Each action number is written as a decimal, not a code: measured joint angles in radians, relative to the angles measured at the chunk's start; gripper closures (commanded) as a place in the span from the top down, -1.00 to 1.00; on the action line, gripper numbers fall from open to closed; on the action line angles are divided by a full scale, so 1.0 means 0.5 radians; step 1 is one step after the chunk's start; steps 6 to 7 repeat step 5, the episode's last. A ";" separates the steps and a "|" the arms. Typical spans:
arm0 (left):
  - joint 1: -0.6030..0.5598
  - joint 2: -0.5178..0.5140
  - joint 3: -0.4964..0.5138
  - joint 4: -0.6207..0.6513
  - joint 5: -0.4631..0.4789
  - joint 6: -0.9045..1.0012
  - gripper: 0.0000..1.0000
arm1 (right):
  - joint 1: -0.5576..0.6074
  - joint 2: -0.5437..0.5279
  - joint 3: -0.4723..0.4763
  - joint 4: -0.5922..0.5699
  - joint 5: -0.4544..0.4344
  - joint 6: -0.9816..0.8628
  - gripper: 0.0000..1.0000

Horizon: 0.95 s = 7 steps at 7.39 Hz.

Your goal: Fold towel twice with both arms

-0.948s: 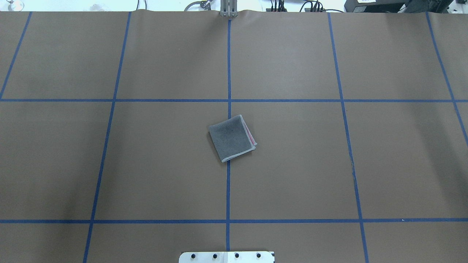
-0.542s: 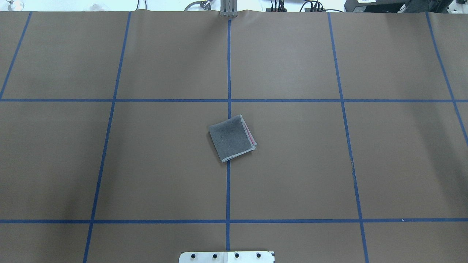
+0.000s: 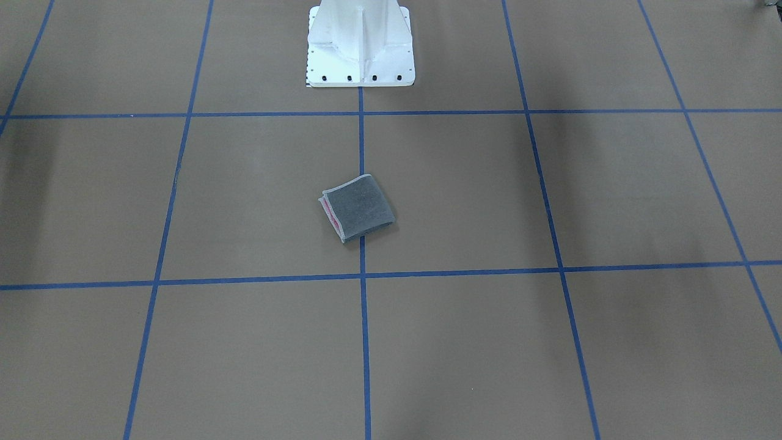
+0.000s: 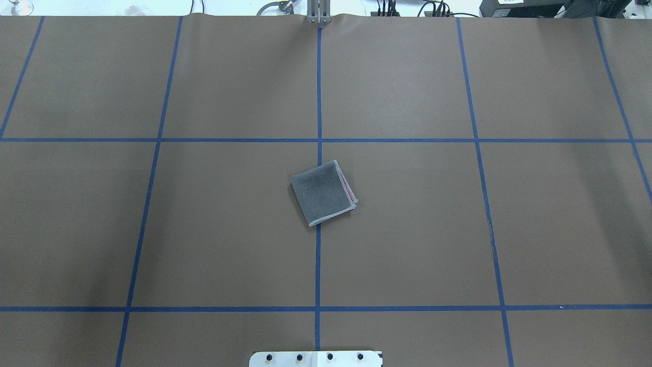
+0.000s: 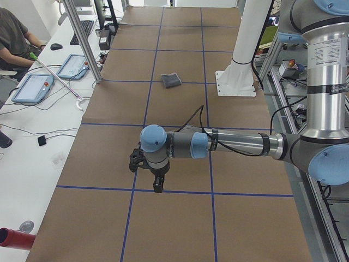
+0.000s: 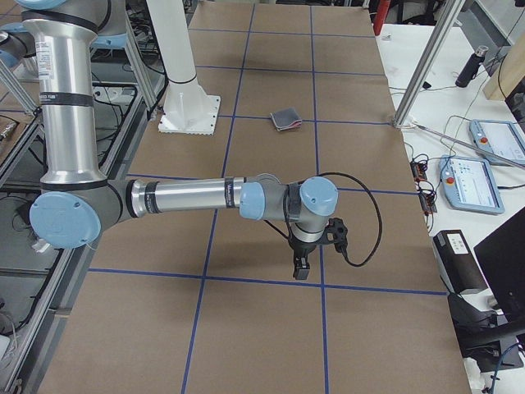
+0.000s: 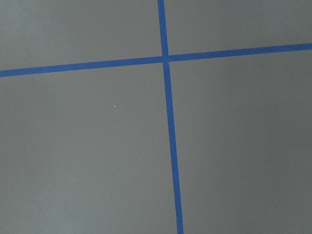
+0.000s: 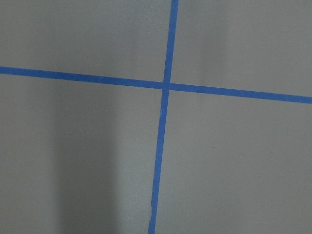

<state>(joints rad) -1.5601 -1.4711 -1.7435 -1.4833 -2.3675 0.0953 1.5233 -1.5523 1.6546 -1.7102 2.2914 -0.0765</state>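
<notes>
One towel on one table. Two arms, the left arm and the right arm, each with one gripper: the left gripper and the right gripper, two in all. One white pedestal. On the side desk, a near tablet and a far tablet make two, with one keyboard, one mouse and one person. From overhead, seven blue tape lines: five lengthwise, two across
</notes>
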 measured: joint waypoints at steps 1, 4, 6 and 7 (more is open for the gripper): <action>0.000 0.000 0.004 0.000 0.001 0.002 0.99 | 0.000 0.002 -0.003 0.002 -0.001 0.000 1.00; 0.000 0.000 0.010 0.000 0.001 0.006 0.99 | 0.000 0.008 -0.011 0.003 -0.003 0.002 1.00; 0.000 -0.002 0.012 0.000 0.001 0.006 0.99 | 0.000 0.011 -0.015 0.003 -0.003 0.003 1.00; 0.000 -0.002 0.012 0.000 0.001 0.006 0.99 | 0.000 0.011 -0.015 0.003 -0.003 0.003 1.00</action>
